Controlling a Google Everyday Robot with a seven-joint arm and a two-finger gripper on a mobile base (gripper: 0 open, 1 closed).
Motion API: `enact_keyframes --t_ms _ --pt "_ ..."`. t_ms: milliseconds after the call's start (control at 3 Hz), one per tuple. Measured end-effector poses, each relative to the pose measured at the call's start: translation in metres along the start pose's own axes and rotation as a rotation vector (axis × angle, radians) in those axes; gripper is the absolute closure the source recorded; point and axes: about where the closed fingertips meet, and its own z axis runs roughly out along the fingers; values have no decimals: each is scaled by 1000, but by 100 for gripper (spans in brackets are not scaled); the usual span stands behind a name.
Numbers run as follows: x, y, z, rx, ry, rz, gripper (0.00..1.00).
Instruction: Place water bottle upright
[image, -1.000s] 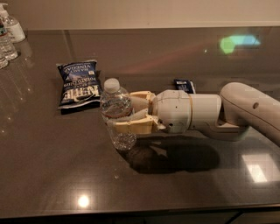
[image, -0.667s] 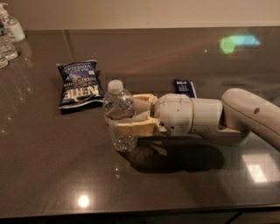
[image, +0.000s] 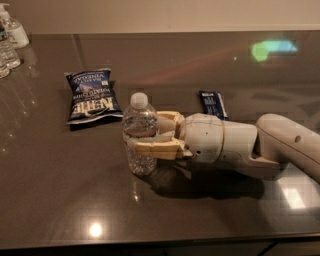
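The water bottle (image: 140, 134), clear ribbed plastic with a white cap, stands upright on the dark table (image: 210, 215) left of centre. Its base looks to touch the tabletop. My gripper (image: 146, 135) reaches in from the right, and its tan fingers (image: 154, 148) are opening around the bottle's middle, one in front and one behind. The white arm (image: 250, 147) stretches low across the table to the right edge. The bottle's label band is hidden by the fingers.
A dark blue chip bag (image: 92, 96) lies flat behind and left of the bottle. A small dark blue packet (image: 213, 104) lies behind the arm. Small clear bottles (image: 7, 52) and a white pump-top bottle (image: 15, 31) stand at the far left corner.
The gripper and the bottle have shifted a little to the right and the bottle stands straighter than before. The chip bag and packet have not moved.
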Motion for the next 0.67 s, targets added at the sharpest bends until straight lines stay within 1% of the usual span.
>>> enact_keyframes --t_ms 333,667 --pt "0 0 0 16 -6 -7 59" --pt "1 2 1 21 -16 -25 28"
